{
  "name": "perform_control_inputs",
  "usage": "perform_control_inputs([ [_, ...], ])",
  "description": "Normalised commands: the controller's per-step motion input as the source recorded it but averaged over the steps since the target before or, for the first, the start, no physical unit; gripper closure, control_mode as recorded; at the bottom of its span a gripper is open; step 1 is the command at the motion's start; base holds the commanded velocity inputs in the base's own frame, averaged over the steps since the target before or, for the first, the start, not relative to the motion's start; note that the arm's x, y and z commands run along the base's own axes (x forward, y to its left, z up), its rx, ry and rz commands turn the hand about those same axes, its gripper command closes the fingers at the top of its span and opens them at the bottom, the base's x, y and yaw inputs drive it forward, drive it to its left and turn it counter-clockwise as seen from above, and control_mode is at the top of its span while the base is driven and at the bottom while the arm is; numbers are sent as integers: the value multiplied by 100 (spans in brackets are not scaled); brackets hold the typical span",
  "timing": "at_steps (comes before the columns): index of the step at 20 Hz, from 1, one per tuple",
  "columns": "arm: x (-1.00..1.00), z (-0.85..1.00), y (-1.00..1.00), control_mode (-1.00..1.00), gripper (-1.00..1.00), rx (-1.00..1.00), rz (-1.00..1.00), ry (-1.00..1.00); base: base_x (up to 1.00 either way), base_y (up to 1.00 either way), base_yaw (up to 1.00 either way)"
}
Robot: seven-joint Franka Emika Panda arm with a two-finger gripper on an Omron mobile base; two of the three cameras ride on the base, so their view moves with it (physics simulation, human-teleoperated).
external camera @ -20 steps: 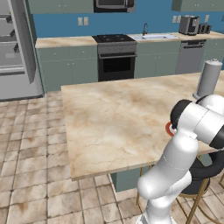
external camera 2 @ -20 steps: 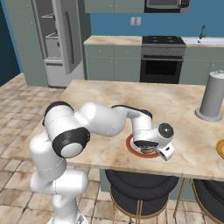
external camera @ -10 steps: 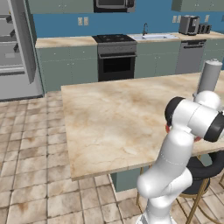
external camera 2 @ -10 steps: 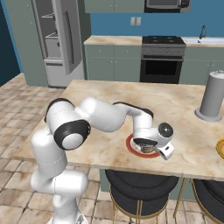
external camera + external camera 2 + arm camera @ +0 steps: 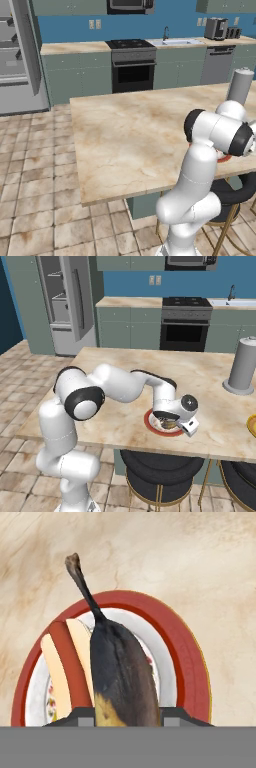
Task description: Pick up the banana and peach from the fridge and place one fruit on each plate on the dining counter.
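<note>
Pincer: the gripper (image 5: 170, 425) hangs low over the red-rimmed plate (image 5: 150, 422), jaws drawn in on the banana (image 5: 122, 677) (in the hand view the fruit rises straight from between the two dark fingertips (image 5: 170, 716)).

Held thing: the banana, mostly dark-skinned with a yellow patch near the jaws; its thin stem points away from the pincer, past the plate's far rim.

Long axis: in line with the pincer's own reach, running from the jaws out across the plate's white centre. Whether the fruit touches the plate cannot be told.

Directly below the pincer: the red-rimmed plate, which also carries a pale-and-red striped shape beside the banana, on the plate's left half as the hand view shows it; what it is cannot be told.

Deciding relation: fruit and plate are stacked, the banana lying over the plate's middle and its stem reaching out over the far rim. By my judgement the coming move is a small lowering and a release, with no sideways correction needed.

Beyond the plate: the dining counter (image 5: 125, 371), bare marble all round the pincer.

Farther out: a grey cylinder (image 5: 242, 365) stands well apart, on the counter's far side; the yellow plate (image 5: 251, 425) sits at the counter's edge to the right in the right base view.

Farthest: the fridge (image 5: 67, 303), door open, across the floor behind the arm's shoulder.
</note>
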Motion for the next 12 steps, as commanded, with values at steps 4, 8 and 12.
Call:
perform_control_inputs([
  [4, 3, -8, 0, -100, 100, 0, 0, 0, 0, 0, 0],
  [8, 0, -9, 0, -100, 100, 0, 0, 0, 0, 0, 0],
  [12, 0, -11, 0, -100, -100, 0, 0, 0, 0, 0, 0],
])
